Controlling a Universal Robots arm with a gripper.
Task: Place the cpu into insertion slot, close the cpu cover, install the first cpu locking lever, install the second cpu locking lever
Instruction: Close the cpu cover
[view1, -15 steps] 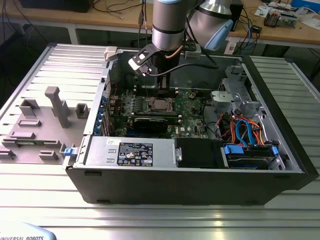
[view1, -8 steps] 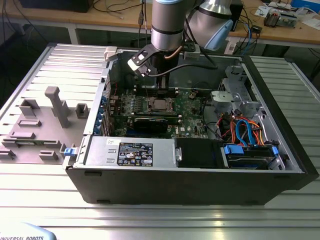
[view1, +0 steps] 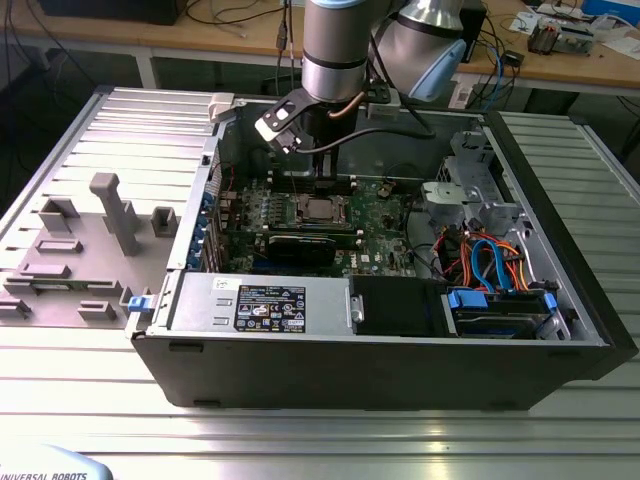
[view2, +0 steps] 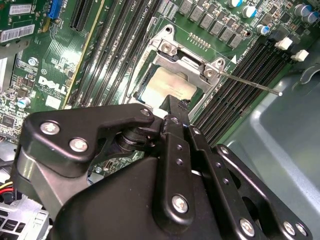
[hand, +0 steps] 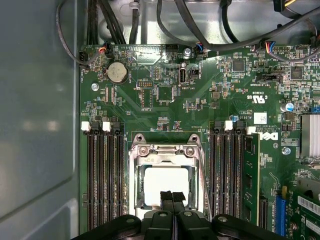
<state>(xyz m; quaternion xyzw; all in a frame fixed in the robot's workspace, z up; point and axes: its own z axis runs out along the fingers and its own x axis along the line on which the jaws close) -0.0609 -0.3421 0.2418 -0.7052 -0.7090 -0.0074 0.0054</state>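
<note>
1. The gripper (hand: 173, 196) has its fingertips pressed together, gripping nothing; it hangs right over the cpu (hand: 160, 181).
2. Below the tips, the cpu lies in the insertion slot (hand: 133, 176), with the cpu cover (hand: 162, 150) folded flat around it.
3. Just beyond the tips, a thin locking lever (view2: 250, 83) juts sideways off the cover's corner, out across the memory slots (view2: 235, 85).

**Clearance Around the Socket**
Memory slots (hand: 105, 185) are flanking the cpu cover (hand: 165, 156) on both sides; a thin lever (view2: 250, 84) is reaching across one bank; the pincer (hand: 172, 196), tips together, is occupying the space above.
</note>
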